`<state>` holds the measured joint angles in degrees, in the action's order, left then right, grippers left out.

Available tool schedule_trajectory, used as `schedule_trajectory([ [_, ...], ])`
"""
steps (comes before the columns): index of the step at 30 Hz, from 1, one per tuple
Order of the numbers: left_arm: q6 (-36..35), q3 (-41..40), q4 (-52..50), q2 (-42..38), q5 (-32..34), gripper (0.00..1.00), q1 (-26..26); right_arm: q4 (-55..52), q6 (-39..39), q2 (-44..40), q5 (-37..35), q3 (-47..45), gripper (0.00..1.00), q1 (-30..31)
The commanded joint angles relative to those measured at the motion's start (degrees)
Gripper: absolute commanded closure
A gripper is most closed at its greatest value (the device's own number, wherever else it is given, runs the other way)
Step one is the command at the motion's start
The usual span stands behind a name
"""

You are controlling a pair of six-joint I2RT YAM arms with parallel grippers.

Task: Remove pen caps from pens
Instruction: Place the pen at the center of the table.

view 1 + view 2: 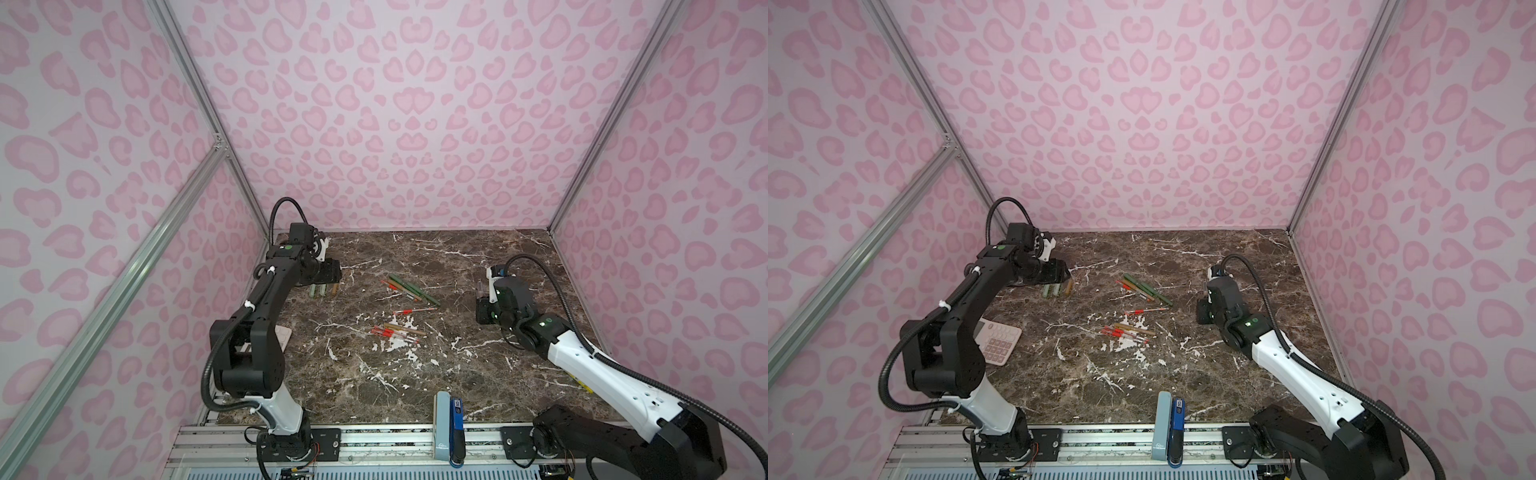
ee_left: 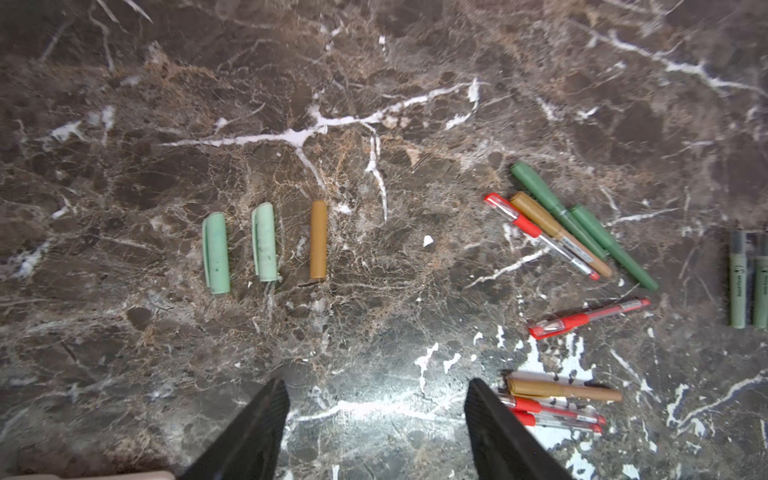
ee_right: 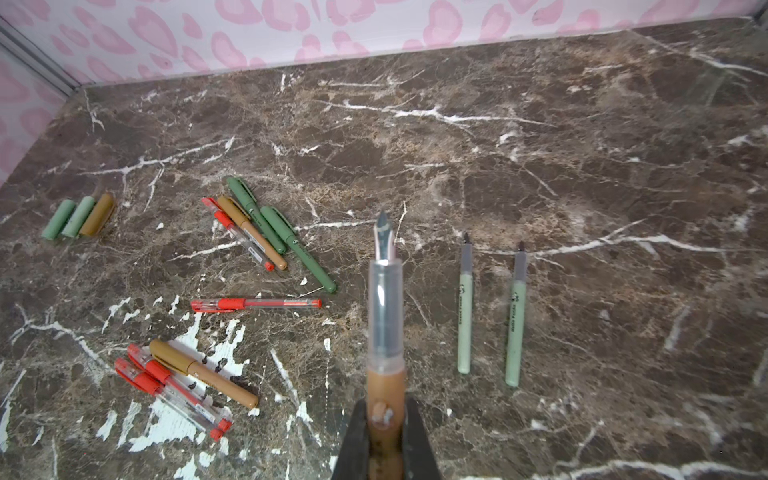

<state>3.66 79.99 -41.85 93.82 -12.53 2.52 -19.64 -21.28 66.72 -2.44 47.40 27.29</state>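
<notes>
Three loose pen caps lie in a row at the far left of the marble table: two pale green (image 2: 216, 253) (image 2: 264, 243) and one tan (image 2: 318, 240). My left gripper (image 2: 376, 399) hovers just beside them, open and empty; both top views show it there (image 1: 328, 276) (image 1: 1059, 270). My right gripper (image 3: 385, 424) is shut on a tan-brown pen (image 3: 385, 316) with its clear neck and nib bare. Two uncapped sage green pens (image 3: 465, 307) (image 3: 515, 316) lie side by side near it. Capped pens lie mid-table: a green, tan and red cluster (image 1: 409, 286), a single red one (image 1: 415, 310), and a tan-and-red group (image 1: 399, 331).
A pink-keyed calculator (image 1: 998, 340) lies at the left, partly under my left arm. A pale blue and dark blue box (image 1: 449, 424) stands on the front rail. Pink patterned walls close in the back and both sides of the table.
</notes>
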Motion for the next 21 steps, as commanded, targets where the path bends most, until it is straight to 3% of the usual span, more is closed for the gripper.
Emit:
schedule_trajectory([
  [1, -0.5, -6.15, 5.82, -6.25, -2.79, 0.23, -0.02, -0.11, 1.95, 4.83, 1.31, 2.59, 1.0, -0.88],
  [12, -2.83, -23.34, 15.16, -26.39, -4.43, 0.05, -0.06, -3.05, 3.56, 24.36, 5.07, 13.59, 1.0, -4.77],
  [21, -3.22, -30.2, 19.28, -32.62, -6.45, 0.01, -2.68, -0.72, 3.7, 33.65, 5.18, 15.01, 1.0, -6.06],
])
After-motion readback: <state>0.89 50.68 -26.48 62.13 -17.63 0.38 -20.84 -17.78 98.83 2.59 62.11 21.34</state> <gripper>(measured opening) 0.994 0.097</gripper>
